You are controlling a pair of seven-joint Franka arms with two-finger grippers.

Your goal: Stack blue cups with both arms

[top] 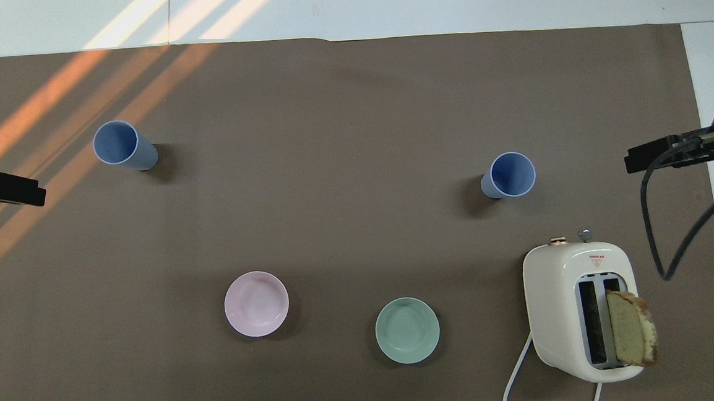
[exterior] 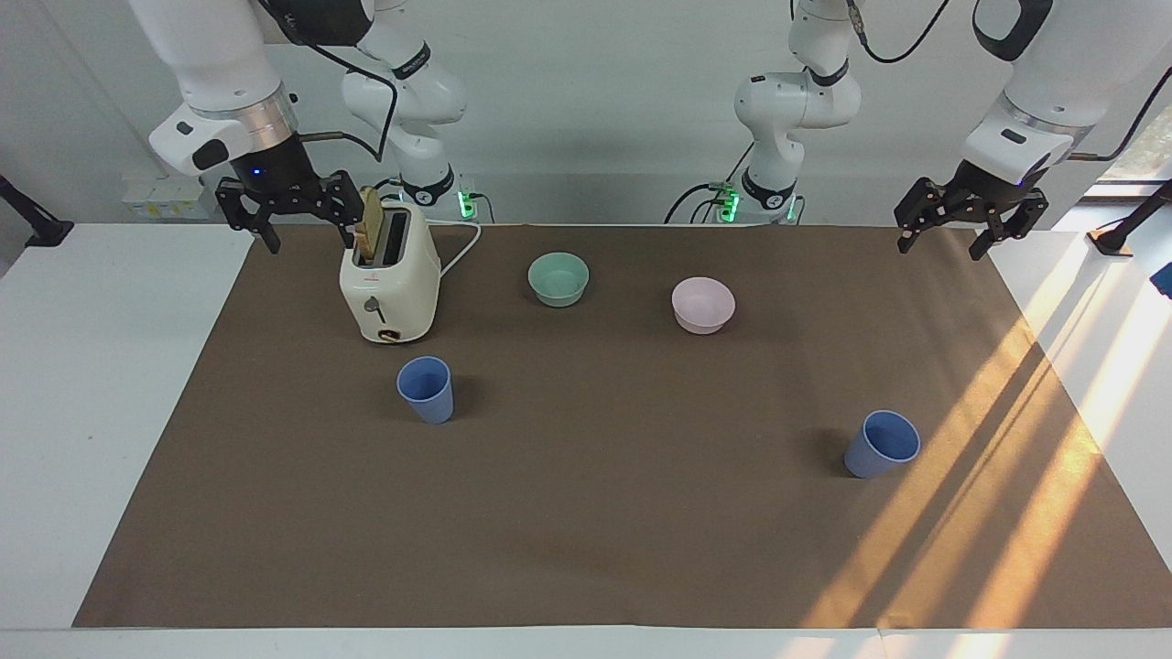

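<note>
Two blue cups stand upright and apart on the brown mat. One cup [exterior: 426, 389] [top: 509, 175] is toward the right arm's end, a little farther from the robots than the toaster. The other cup [exterior: 882, 444] [top: 119, 144] is toward the left arm's end, in the sunlit part. My right gripper [exterior: 309, 240] [top: 664, 154] is open and empty, raised beside the toaster. My left gripper [exterior: 940, 247] [top: 3, 188] is open and empty, raised over the mat's corner at its own end. Neither gripper is touching a cup.
A cream toaster [exterior: 389, 279] [top: 580, 308] with a bread slice [top: 631, 327] sticking up stands near the right gripper. A mint-green bowl [exterior: 558, 278] [top: 407, 330] and a pink bowl [exterior: 702, 304] [top: 256, 303] sit nearer to the robots than the cups.
</note>
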